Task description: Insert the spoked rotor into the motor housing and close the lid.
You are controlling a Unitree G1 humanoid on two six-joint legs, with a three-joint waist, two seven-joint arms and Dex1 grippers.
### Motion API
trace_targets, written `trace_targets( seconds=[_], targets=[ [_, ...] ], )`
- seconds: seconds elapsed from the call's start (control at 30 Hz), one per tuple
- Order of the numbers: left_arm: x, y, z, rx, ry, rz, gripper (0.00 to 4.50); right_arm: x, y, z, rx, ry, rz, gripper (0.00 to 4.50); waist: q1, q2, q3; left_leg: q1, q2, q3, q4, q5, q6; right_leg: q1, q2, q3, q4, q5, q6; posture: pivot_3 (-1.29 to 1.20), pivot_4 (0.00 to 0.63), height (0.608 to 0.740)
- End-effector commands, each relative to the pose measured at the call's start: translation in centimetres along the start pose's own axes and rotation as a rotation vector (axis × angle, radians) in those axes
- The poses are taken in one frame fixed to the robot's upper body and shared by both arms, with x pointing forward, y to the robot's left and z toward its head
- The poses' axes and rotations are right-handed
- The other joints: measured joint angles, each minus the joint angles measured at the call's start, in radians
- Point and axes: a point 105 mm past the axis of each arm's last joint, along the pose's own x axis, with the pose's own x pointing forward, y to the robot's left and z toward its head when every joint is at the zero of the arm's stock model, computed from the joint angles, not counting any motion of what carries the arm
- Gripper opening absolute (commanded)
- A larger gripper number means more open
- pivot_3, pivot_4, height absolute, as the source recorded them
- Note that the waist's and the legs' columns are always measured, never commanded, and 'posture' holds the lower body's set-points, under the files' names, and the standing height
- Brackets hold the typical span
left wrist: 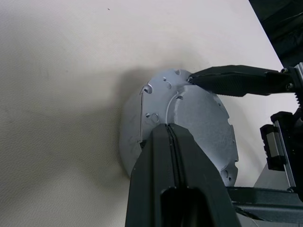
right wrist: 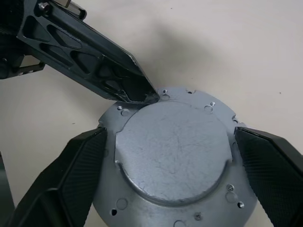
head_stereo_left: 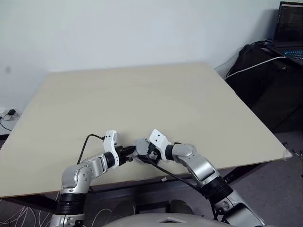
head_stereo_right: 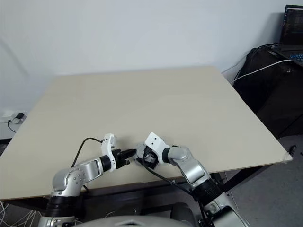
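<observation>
Lid [right wrist: 173,153] sits tilted up off the surface [head_stereo_left: 142,94], not yet covering anything, so I judge closing not yet done. My left gripper [left wrist: 170,137], fingers together, presses its rim; my right gripper [right wrist: 168,179] straddles it, spread wide.

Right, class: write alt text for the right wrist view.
A round silver metal lid is tilted up off a beige table, between the right pincer's two open black fingers. The left pincer, shut, touches the lid's rim.
</observation>
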Motion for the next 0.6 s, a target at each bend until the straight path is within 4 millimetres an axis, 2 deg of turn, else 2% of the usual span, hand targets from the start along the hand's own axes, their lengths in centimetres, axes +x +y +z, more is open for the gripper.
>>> trace_targets(
  seconds=[0.03,0.17,0.33,0.4,0.5,0.6],
  targets=[
    [0.4,-0.9,-0.8,0.006,0.037,-0.028,0.0,-0.8,-0.4,1.4,0.007,-0.058,-0.005,4.49,0.0,0.0,0.0,0.0,0.0,0.0,0.0,0.0,0.0,0.0,0.0,0.0,0.0,0.0,0.0,0.0,0.0,0.74],
    [0.3,-0.9,-0.9,0.004,0.034,-0.027,0.0,-2.3,-0.7,3.4,0.014,-0.143,-0.004,4.49,0.002,-0.001,0.001,-0.001,0.0,0.0,0.0,0.0,0.0,-0.001,0.0,0.0,-0.001,0.0,0.0,0.0,0.0,0.74],
    [0.3,-0.9,-1.0,0.002,0.034,-0.029,0.0,-5.6,-0.8,4.9,0.012,-0.21,0.013,4.49,0.005,-0.002,0.002,-0.002,-0.001,0.0,0.0,-0.001,0.001,-0.001,-0.001,0.0,-0.002,0.0,0.0,0.0,0.0,0.74],
    [0.3,-1.0,-1.0,0.002,0.032,-0.033,0.0,-6.5,-1.6,4.3,0.07,-0.188,-0.033,4.49,0.008,-0.002,0.002,-0.002,-0.001,0.0,-0.001,-0.002,0.002,-0.001,-0.001,0.0,-0.002,-0.001,0.001,0.0,0.0,0.74],
    [0.4,-1.0,-0.9,0.004,0.032,-0.038,0.0,-7.0,-3.0,1.3,0.207,-0.074,-0.15,4.49,0.011,-0.002,0.002,-0.002,-0.001,0.0,-0.001,-0.002,0.002,-0.001,-0.002,0.0,-0.002,-0.001,0.0,0.0,0.0,0.74],
    [0.5,-1.0,-0.9,0.007,0.028,-0.037,0.0,-6.8,-3.1,-1.2,0.413,0.027,-0.199,4.49,0.013,-0.002,0.002,-0.003,-0.001,0.0,-0.001,-0.002,0.002,-0.002,-0.002,0.0,-0.002,-0.001,0.0,0.0,0.0,0.74]
  ],
)
